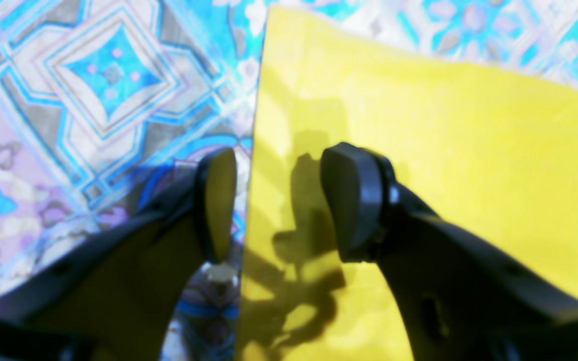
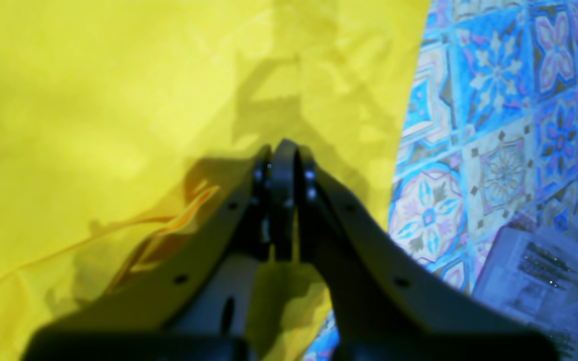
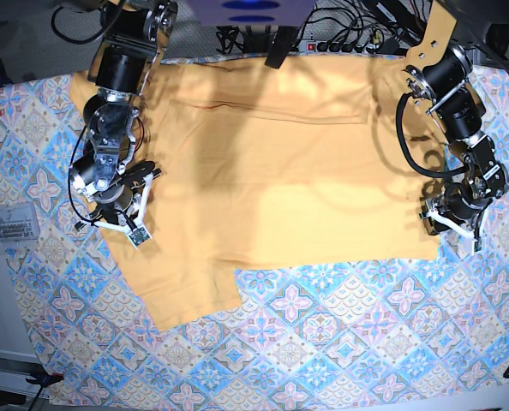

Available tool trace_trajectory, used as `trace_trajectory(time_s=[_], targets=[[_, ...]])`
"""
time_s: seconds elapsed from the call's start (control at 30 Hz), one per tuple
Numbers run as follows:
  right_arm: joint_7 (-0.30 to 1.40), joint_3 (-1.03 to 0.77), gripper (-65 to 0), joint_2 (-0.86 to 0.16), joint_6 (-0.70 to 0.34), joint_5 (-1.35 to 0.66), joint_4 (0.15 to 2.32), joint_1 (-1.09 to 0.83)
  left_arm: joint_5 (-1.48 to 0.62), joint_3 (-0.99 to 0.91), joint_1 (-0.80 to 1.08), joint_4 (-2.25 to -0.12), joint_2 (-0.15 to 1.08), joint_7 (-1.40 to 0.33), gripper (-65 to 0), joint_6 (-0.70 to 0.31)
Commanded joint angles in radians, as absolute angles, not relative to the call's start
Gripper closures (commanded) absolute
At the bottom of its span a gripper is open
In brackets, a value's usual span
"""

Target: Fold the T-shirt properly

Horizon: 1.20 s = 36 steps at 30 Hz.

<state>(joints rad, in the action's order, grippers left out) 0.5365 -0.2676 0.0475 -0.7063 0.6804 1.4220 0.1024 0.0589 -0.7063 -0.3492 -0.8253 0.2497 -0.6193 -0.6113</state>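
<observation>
Spread over the patterned tablecloth point(image 3: 323, 342) on the table lay the T-shirt point(image 3: 272, 171); with left gripper point(image 1: 274, 200) jaws wide astride its edge and right gripper point(image 2: 281, 200) jaws shut, both probably needed matched grips.

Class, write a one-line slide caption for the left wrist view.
Open left gripper straddling the edge of the yellow T-shirt on the patterned tablecloth.

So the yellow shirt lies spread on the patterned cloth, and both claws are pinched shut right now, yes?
Only one is. The right gripper is shut, but the left gripper stands open over the T-shirt edge, as the left wrist view shows. The tablecloth part is right.
</observation>
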Motion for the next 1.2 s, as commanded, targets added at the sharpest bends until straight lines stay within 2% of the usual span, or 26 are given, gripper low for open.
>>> trace_trajectory(time_s=[0.0,0.2,0.6,0.93,1.17], targets=[[0.521,-0.266,0.0,0.042,-0.698,0.677,1.438,0.124,0.051,-0.720,-0.371,-0.840,0.275,-0.596,-30.3,-0.613],[0.521,-0.262,0.0,0.044,-0.698,0.677,1.438,0.124,0.050,-0.725,-0.395,-0.805,0.275,-0.595,-30.2,-0.613],[0.521,-0.266,0.0,0.044,-0.698,0.677,1.440,0.124,0.050,-0.727,-0.397,-0.599,0.295,-0.406,-30.1,-0.613],[0.521,-0.266,0.0,0.044,-0.698,0.677,1.438,0.124,0.054,-0.725,-0.395,-0.576,0.257,-0.404,-29.9,-0.613],[0.521,-0.266,0.0,0.044,-0.698,0.677,1.438,0.124,0.054,-0.723,-0.394,-0.582,0.240,-0.467,-29.8,-0.621]])
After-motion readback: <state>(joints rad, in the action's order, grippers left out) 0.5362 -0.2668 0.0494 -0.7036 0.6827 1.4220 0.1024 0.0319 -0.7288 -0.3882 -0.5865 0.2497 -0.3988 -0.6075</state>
